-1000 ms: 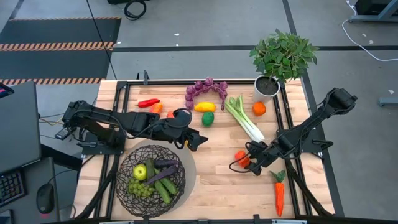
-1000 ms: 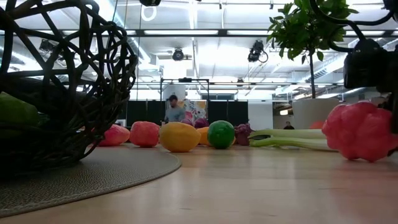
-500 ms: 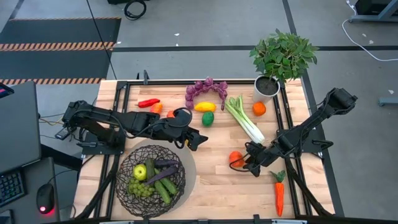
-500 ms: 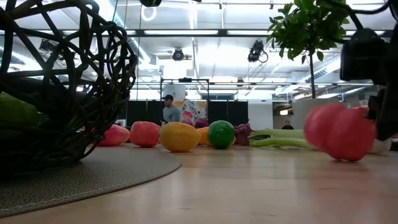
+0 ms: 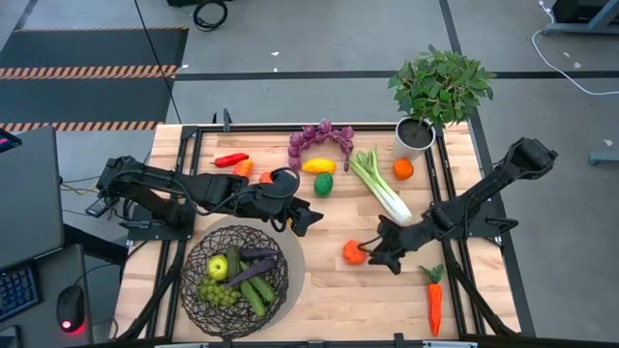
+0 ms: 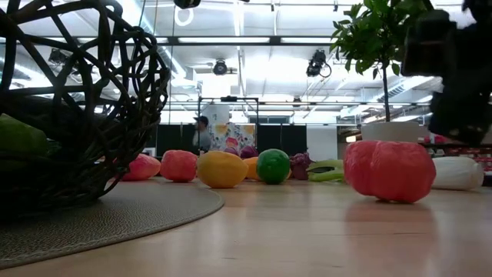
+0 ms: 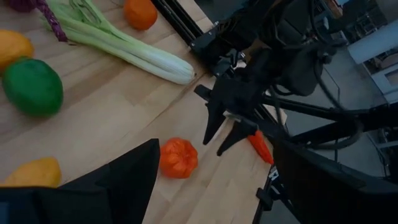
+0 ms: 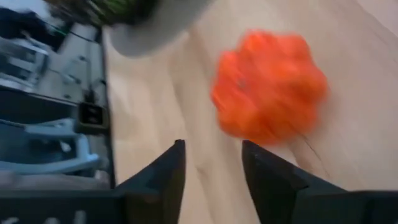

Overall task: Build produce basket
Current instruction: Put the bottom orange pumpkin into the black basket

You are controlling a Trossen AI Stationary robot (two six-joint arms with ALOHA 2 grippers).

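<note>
An orange-red tomato (image 5: 354,252) is seen lying on the wooden counter (image 5: 329,290), just beyond the fingertips of the right end effector (image 5: 372,256) and apart from them. In the left wrist view the same tomato (image 7: 178,157) sits a little ahead of the two pointed fingers (image 7: 211,118), which are held narrowly apart with nothing between them. In the right wrist view the tomato (image 8: 268,94) appears blurred past that arm's fingers, untouched.

The left end effector (image 5: 308,218) is held above the counter near the basket's far rim, its fingers spread wide and empty.

The wire basket (image 5: 235,280) rests on a round grey mat (image 5: 290,253) at the counter's near left, and green grapes, an apple, cucumbers and an eggplant are seen inside it. Purple onions (image 5: 319,135), a lemon (image 5: 318,166), a green fruit (image 5: 323,184), celery (image 5: 379,184) and an orange (image 5: 403,169) lie toward the far edge. A carrot (image 5: 434,300) lies near the right corner.
</note>
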